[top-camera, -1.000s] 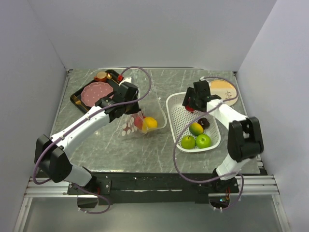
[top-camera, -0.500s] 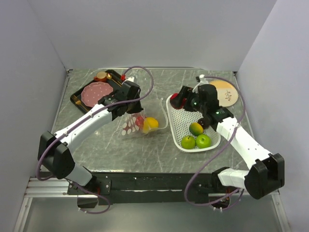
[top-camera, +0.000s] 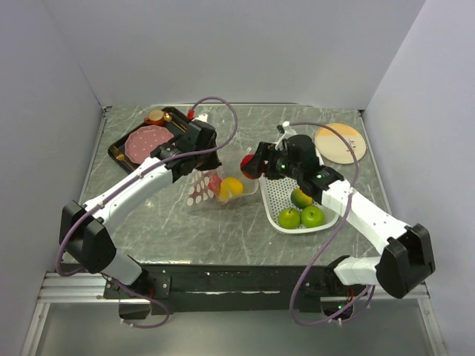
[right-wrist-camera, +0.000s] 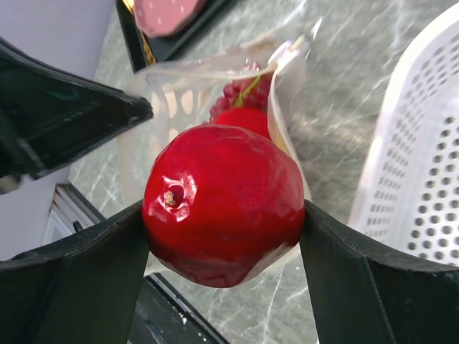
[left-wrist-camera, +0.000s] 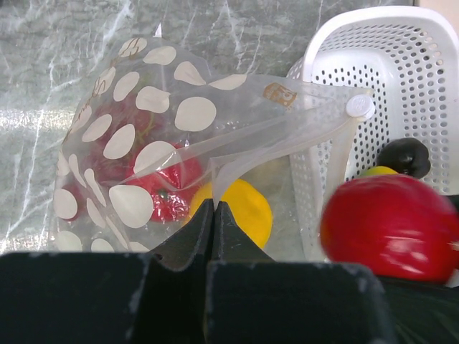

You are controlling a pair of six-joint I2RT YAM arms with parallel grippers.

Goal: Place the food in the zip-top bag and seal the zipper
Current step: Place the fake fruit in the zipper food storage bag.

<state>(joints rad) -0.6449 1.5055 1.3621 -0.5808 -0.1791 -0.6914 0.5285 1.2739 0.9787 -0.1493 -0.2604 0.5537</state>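
**Red apple held at the bag's mouth**

The right gripper (top-camera: 256,163) clamped a red apple (right-wrist-camera: 222,204) between wide-spread fingers, just beside the zip-top bag (left-wrist-camera: 143,136). The left gripper (left-wrist-camera: 214,215), fully closed, pinched the bag's edge. A yellow citrus (left-wrist-camera: 247,209) and grapes (right-wrist-camera: 240,93) lay inside the bag. Green apples (top-camera: 312,216) sat in the white basket (top-camera: 276,194).

Looking like a robotics lab test cell rather than a home: being boxed in on three sides by plain white panels (top-camera: 223,52), showing a grey marbled tabletop (top-camera: 223,237), carrying robot arms (top-camera: 133,189) bolted to a metal rail (top-camera: 63,288), trailing purple cables (top-camera: 217,99).
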